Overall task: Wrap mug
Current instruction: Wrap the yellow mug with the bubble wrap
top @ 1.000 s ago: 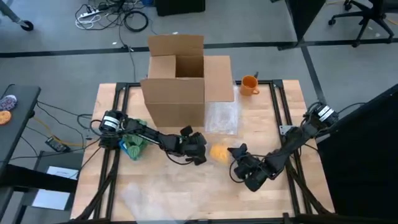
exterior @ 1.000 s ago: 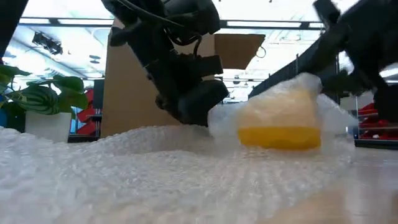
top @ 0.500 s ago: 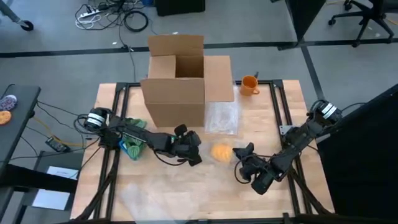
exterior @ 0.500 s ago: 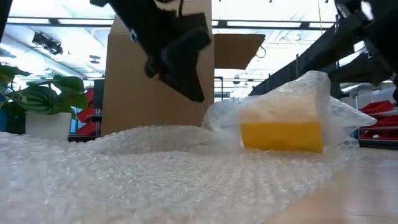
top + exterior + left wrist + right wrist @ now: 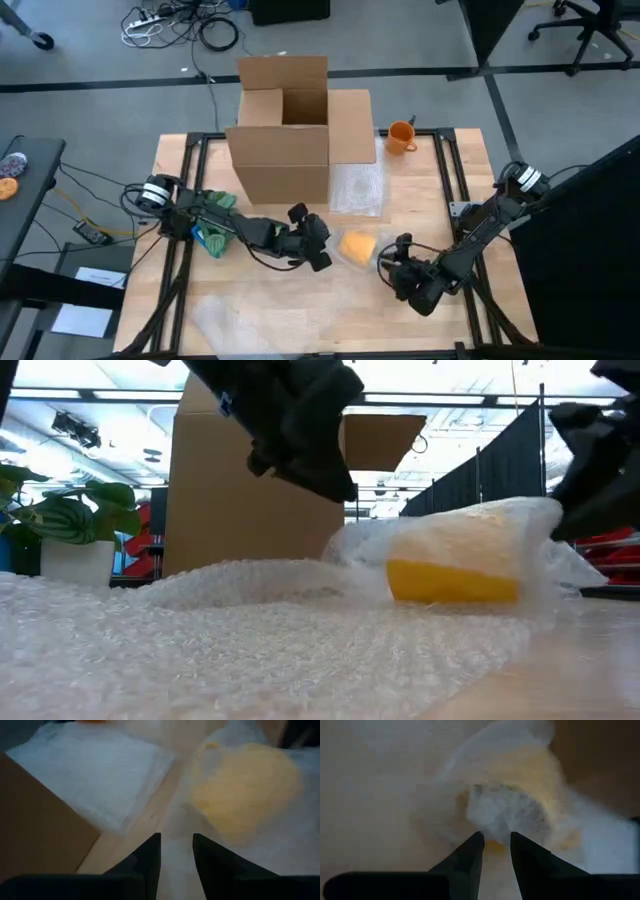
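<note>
Since half a second ago the left gripper (image 5: 322,246) moved back in beside the yellow mug (image 5: 357,245) – fingers narrowly parted, holding nothing. Right gripper (image 5: 393,262) sits just beside it, gap narrow too. Mug lies mid-table, covered in bubble wrap (image 5: 470,530), in front of the cardboard box (image 5: 285,125).

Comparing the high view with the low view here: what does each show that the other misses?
Only the high view shows the orange mug at the table's far edge and the cardboard box's open top. Only the low view shows the plant in the room behind. Both show the cardboard box, the bubble wrap and the yellow mug under it.
</note>
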Robot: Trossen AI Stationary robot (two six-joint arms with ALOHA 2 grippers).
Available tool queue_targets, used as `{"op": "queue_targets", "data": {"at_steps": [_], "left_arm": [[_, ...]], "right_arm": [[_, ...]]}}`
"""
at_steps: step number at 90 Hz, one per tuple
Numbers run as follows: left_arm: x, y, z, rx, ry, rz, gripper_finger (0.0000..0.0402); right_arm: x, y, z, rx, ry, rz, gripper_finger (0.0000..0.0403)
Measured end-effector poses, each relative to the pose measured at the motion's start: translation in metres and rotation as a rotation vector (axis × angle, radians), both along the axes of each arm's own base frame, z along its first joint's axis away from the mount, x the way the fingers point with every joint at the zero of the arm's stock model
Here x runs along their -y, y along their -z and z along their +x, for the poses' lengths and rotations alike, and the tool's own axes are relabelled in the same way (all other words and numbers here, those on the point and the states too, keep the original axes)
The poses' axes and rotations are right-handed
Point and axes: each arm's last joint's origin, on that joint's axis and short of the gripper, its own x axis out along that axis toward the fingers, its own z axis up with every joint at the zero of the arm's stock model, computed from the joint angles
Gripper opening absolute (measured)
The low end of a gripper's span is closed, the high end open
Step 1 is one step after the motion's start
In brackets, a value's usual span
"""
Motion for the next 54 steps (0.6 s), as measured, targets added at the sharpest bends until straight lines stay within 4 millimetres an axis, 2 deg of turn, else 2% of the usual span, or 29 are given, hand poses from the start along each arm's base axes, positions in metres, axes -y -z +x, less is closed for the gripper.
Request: {"op": "queue_targets", "data": {"at_steps": [9, 18, 34, 54], "left_arm": [[-0.005, 0.005, 0.006, 0.011, -0.011, 0.01, 0.0099], [-0.013, 0.019, 0.013, -0.014, -0.028, 0.018, 0.0099], [-0.029, 0.038, 0.024, -0.029, -0.059, 0.006, 0.0099], [-0.029, 0.056, 0.034, -0.015, 0.0, -0.064, 0.0099]], "right_arm": [[0.003, 0.0, 0.003, 0.015, 0.026, -0.005, 0.0075], [0.01, 0.0, 0.008, 0.021, 0.059, -0.019, 0.0075], [0.025, 0.01, 0.017, 0.036, 0.084, 0.008, 0.0074], [0.047, 0.017, 0.033, 0.116, 0.116, -0.013, 0.0074]]}}
